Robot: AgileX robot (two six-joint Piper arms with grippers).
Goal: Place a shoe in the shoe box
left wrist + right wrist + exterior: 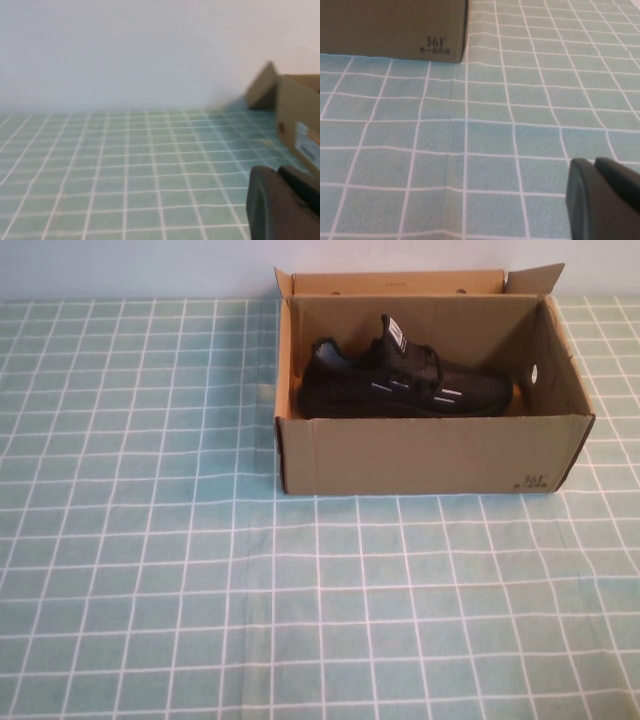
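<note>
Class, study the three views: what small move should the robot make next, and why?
Probably none beyond staying parked: the black sneaker already lies inside the open shoe box, and the left gripper and right gripper are shut, empty, away from it.

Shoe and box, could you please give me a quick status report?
Left hand and right hand shut, empty, low over the tablecloth. Shoe inside box, upright. Nothing in the way.

We see our left gripper (287, 200) closed above the checked tablecloth (125, 165), the shoe box (295, 120) beyond at one o'clock.
</note>
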